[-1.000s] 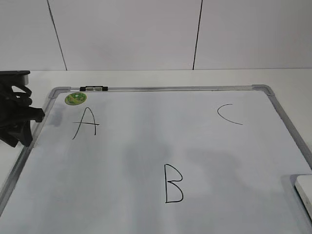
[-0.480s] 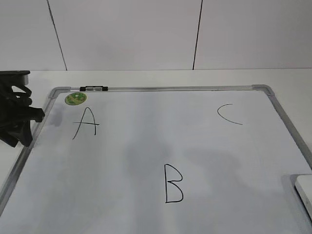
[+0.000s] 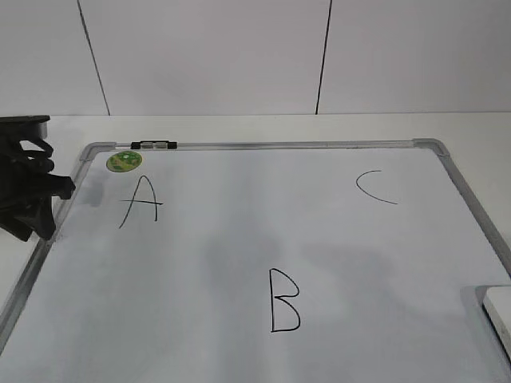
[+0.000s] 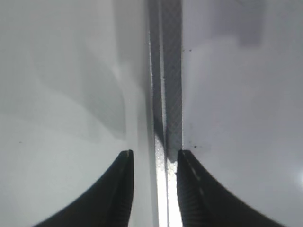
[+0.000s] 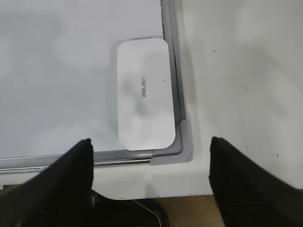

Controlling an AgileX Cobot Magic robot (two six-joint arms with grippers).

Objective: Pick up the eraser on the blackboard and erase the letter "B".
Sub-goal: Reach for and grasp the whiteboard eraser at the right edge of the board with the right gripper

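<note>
Little of our left gripper [image 4: 155,163] can be made out from the front, where it is a dark bulk cut off at the bench's left edge; our left wrist camera shows its two fingers apart, straddling the blackboard's grey frame rail with nothing between them but that rail.

We see the blackboard [image 3: 263,145] lying flat across the bench, its near edge out of frame. On it, left to right, are a round green sticker [image 3: 123,162] by the far-left corner, the "A" [image 3: 140,202] just below it, the letter "B" [image 3: 284,301] near the middle toward the near edge, intact and black, and the "C" [image 3: 374,187] toward the far right.

We see only a sliver of the eraser [image 3: 499,315] from the front. Our right wrist camera shows it whole, a flat white block with rounded corners and small grey lettering, lying in the board's near-right corner against the frame. Our right gripper [image 5: 151,156] hovers above it, fingers wide apart and empty.
</note>
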